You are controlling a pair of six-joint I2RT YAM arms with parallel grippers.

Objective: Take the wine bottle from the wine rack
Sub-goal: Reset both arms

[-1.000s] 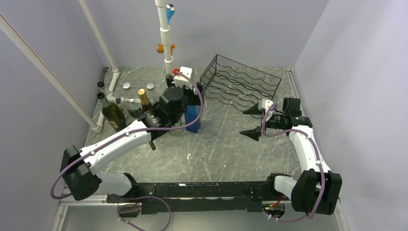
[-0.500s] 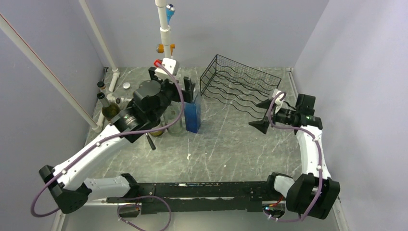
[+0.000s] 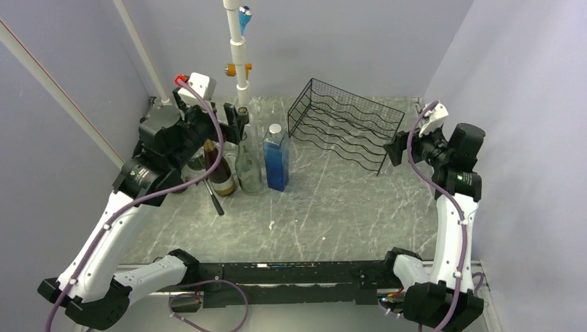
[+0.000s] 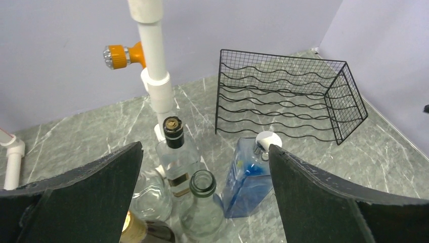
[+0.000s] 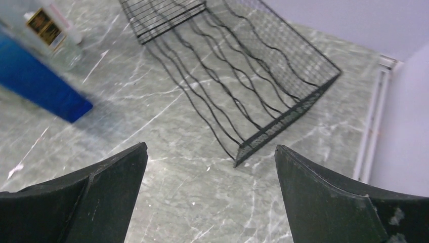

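The black wire wine rack (image 3: 346,124) stands at the back right of the table, and no bottle lies on its wavy rows (image 4: 283,109). A dark wine bottle (image 3: 220,173) with a gold-foil top (image 4: 132,230) stands upright on the table in the group of bottles at the left. My left gripper (image 3: 232,123) hangs open above that group, holding nothing (image 4: 205,148). My right gripper (image 3: 396,146) is open and empty, raised beside the rack's right end. Its wrist view looks down on the rack's near corner (image 5: 243,66) and the marble floor.
A blue square bottle (image 3: 277,160), a clear bottle with a black cap (image 4: 174,152) and an open-necked clear bottle (image 4: 202,202) stand beside the wine bottle. A white pipe post (image 3: 239,55) with an orange fitting rises behind them. Grey walls close in on three sides.
My left arm rose and pulled back to the left, away from the blue bottle, and its jaws spread wider. My right arm lifted and drew back toward the right wall.
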